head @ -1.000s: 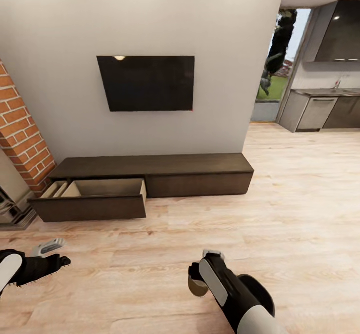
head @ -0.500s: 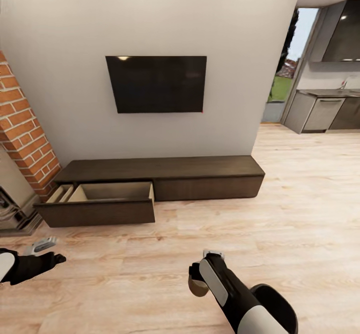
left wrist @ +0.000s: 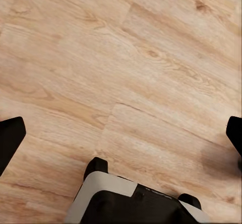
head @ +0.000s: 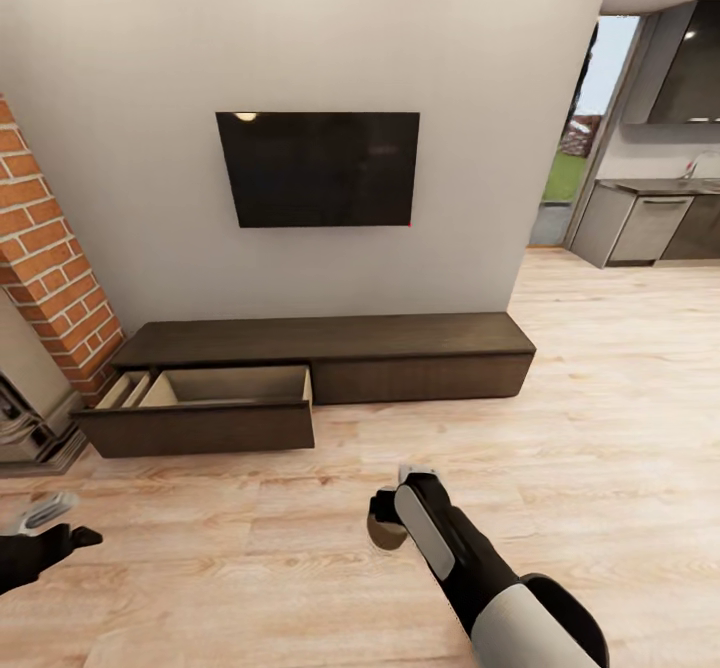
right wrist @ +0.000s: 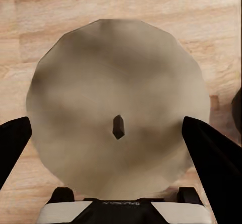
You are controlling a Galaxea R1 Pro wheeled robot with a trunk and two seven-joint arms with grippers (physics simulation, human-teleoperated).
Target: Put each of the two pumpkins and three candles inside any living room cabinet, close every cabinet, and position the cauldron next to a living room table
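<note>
The long dark-brown cabinet (head: 400,340) runs along the white wall, and its left drawer (head: 200,426) is pulled out, showing a bare beige interior. My right gripper (head: 384,526) hangs over the wood floor in front of the cabinet, shut on a cream candle (head: 382,540). In the right wrist view the candle (right wrist: 118,103) shows its top and dark wick, with a black finger (right wrist: 209,153) on either side. My left gripper (head: 52,526) is at the lower left, open, and its spread fingers (left wrist: 9,141) have only floor between them.
A black TV (head: 318,168) hangs above the cabinet. A brick column (head: 50,268) and a metal stove (head: 20,423) stand at the left. The grey kitchen units (head: 650,228) lie beyond the opening at the right. Wood floor (head: 560,468) stretches between me and the cabinet.
The camera has swung, shifting the cabinet and TV rightward in the picture. My right gripper with the candle has risen a little toward the cabinet. The left gripper has slid lower and further left.
</note>
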